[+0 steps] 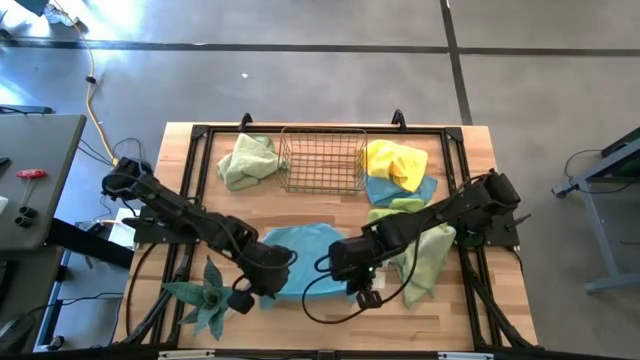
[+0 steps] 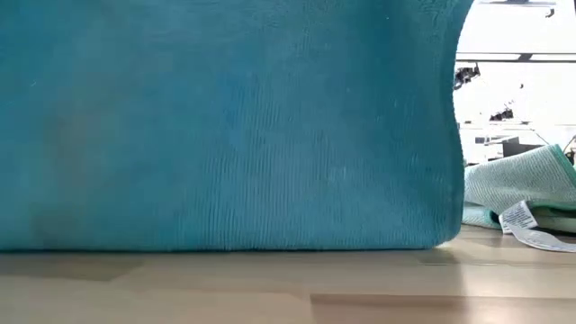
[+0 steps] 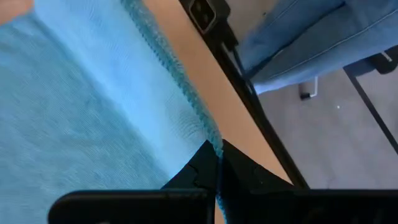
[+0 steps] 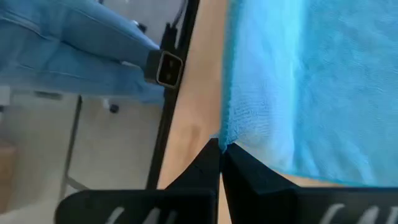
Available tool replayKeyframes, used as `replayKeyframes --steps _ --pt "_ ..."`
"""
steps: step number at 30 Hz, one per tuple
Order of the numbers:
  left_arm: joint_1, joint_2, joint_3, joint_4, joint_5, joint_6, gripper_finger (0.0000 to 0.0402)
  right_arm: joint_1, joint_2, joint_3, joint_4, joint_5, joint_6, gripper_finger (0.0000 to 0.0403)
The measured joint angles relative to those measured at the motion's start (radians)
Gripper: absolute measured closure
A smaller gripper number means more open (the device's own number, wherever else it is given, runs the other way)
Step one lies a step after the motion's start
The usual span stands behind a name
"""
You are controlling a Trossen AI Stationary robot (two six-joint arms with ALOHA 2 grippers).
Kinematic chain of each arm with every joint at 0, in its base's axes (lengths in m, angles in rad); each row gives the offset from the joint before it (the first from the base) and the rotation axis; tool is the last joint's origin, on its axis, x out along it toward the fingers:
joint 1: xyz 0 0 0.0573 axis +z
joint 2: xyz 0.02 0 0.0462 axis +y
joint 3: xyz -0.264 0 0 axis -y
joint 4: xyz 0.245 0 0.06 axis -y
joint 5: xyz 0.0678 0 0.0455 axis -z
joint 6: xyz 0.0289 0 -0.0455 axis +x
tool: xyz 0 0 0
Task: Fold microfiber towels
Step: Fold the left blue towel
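A blue microfiber towel point(image 1: 300, 258) sits at the middle of the table near its front edge. In the low view it hangs like a curtain point(image 2: 225, 126), its lower end on the wood. My left gripper point(image 1: 243, 298) and my right gripper point(image 1: 366, 297) are both shut on its near edge, one at each end. A pale green towel point(image 1: 247, 160) lies bunched at the far left. A yellow towel point(image 1: 395, 163) lies on another blue one point(image 1: 402, 191) at the far right. A lime green towel point(image 1: 420, 258) lies at the right. My left gripper pinches the blue towel's hemmed edge point(image 3: 208, 134) between its two shut fingers, slanting down from the table's left. The edge runs straight into the fingertips. The held end is raised and the towel's lower end rests on the table. My right gripper pinches the blue towel's hemmed edge point(image 4: 225, 134) at or near a corner between its two shut fingers, slanting down from the table's right. The cloth spreads away from the fingertips, raised at the held end, its lower end point(image 2: 270, 245) on the table.
A copper wire basket point(image 1: 322, 160) stands at the far middle and a spiky green plant point(image 1: 205, 295) at the near left, close to my left gripper. A black frame point(image 1: 455, 150) rims the table. A person in jeans point(image 3: 298, 37) stands just beyond the near edge.
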Motion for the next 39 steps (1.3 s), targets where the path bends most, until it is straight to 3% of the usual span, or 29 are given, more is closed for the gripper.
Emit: replayKeyframes --steps 4,9,17,26,39 --pt "-0.004 0.0 -0.077 0.055 0.0 -0.039 0.0401 0.012 0.0 -0.043 0.106 0.051 0.068 0.0403" --pt "-0.008 0.0 -0.13 0.101 -0.008 -0.068 0.0401 0.019 0.0 -0.068 0.091 0.139 0.125 0.0403" --pt "0.005 0.0 -0.138 0.075 -0.102 -0.053 0.0401 0.0 0.0 -0.07 0.051 0.327 0.146 0.0403" --pt "0.064 -0.017 -0.137 -0.051 -0.172 -0.095 0.0401 -0.042 0.0 -0.07 -0.028 0.332 0.015 0.0403" --pt "0.095 -0.024 -0.082 -0.118 -0.169 -0.092 0.0401 -0.121 0.0 -0.069 -0.042 0.332 -0.093 0.0403"
